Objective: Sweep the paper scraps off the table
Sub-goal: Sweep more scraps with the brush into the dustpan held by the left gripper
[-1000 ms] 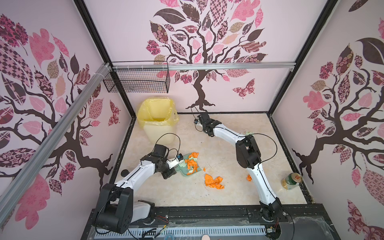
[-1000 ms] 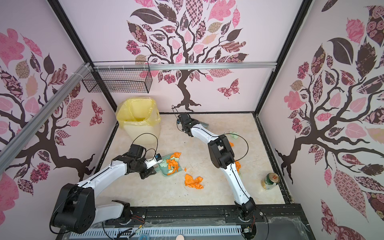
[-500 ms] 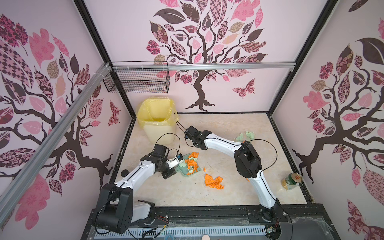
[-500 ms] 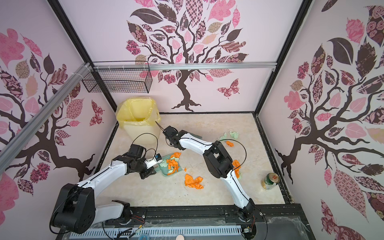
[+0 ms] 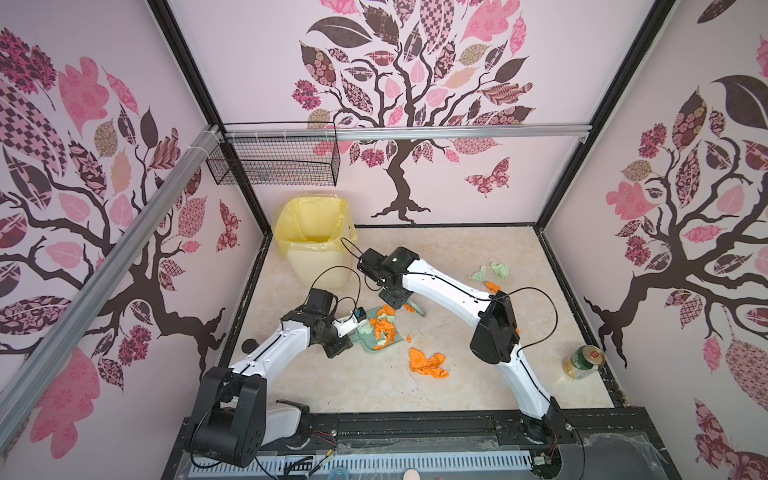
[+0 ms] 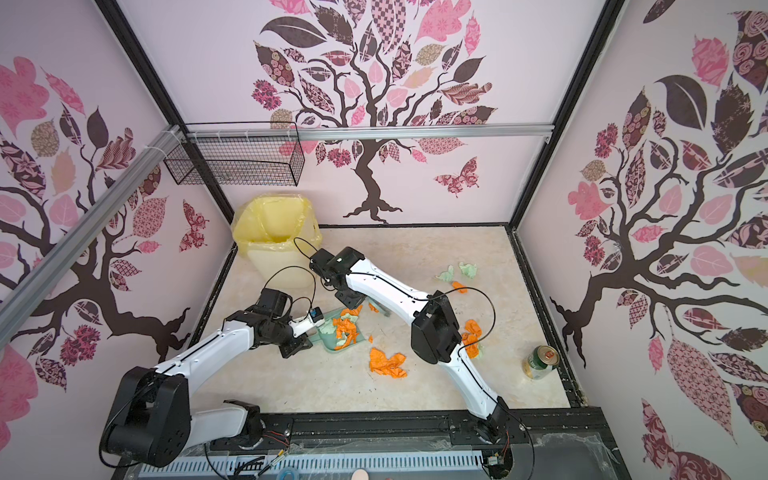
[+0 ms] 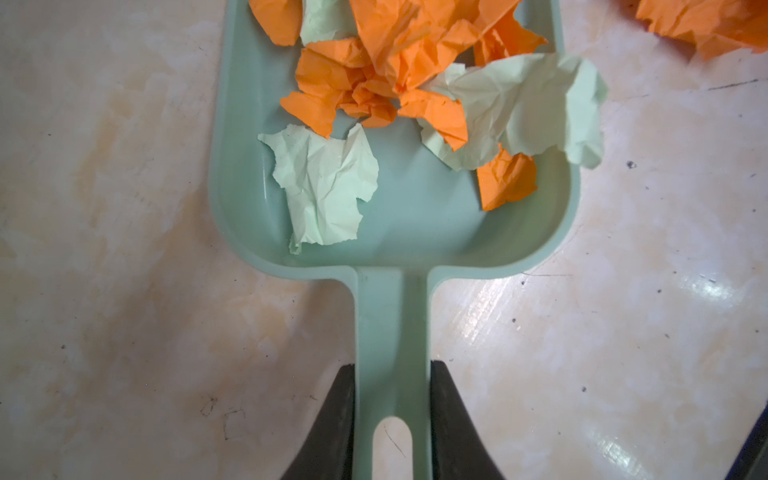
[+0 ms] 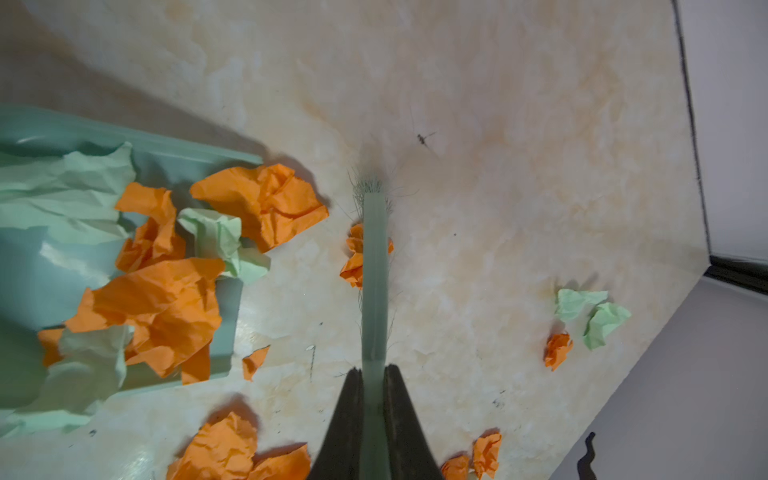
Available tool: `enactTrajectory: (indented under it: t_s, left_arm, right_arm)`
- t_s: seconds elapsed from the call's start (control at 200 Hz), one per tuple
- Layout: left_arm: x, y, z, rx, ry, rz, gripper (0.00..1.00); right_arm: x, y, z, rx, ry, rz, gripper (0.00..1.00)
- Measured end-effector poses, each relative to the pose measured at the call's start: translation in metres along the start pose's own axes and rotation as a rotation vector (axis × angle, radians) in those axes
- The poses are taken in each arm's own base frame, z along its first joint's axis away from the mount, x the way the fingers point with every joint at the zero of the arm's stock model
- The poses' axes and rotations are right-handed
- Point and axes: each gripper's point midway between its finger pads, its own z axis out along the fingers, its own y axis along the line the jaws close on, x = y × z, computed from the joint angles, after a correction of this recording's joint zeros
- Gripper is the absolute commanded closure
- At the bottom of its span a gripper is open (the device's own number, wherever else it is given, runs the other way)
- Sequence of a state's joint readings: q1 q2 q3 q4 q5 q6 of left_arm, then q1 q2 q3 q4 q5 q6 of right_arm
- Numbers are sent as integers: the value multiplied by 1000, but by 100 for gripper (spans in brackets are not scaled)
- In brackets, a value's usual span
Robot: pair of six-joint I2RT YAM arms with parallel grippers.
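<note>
A teal dustpan lies on the beige table, and my left gripper is shut on its handle. Orange and mint paper scraps fill the pan. My right gripper is shut on the teal brush, whose bristles rest just outside the pan's mouth, over a small orange scrap. In both top views, a larger orange scrap lies in front of the pan. Two mint scraps and an orange one lie far right. More orange scraps show beside the right arm's elbow.
A yellow-lined bin stands in the back left corner, just behind the right gripper. A green can stands at the right edge. A wire basket hangs on the back wall. Pink walls enclose three sides.
The right arm has swung the brush from the back of the table forward to the dustpan's mouth, uncovering the mint scraps at the right. The left arm and dustpan have stayed put.
</note>
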State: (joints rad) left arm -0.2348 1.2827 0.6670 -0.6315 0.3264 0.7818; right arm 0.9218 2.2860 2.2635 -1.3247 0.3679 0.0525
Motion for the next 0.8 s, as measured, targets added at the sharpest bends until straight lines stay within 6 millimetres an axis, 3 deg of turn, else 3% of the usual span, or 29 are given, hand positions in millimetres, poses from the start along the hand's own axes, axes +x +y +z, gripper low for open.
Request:
enactTrajectory:
  t_s: [0.23, 0.515, 0.8]
  left_arm:
    - [0, 0, 0, 0, 0, 0, 100]
    - [0, 0, 0, -1, -1, 0, 100]
    - [0, 0, -1, -5, -6, 3, 100]
  right_arm:
    - [10, 26, -7, -63, 32, 75, 100]
    - [6, 48, -31, -155, 12, 165, 100]
    - [5, 54, -37, -180, 15, 247, 100]
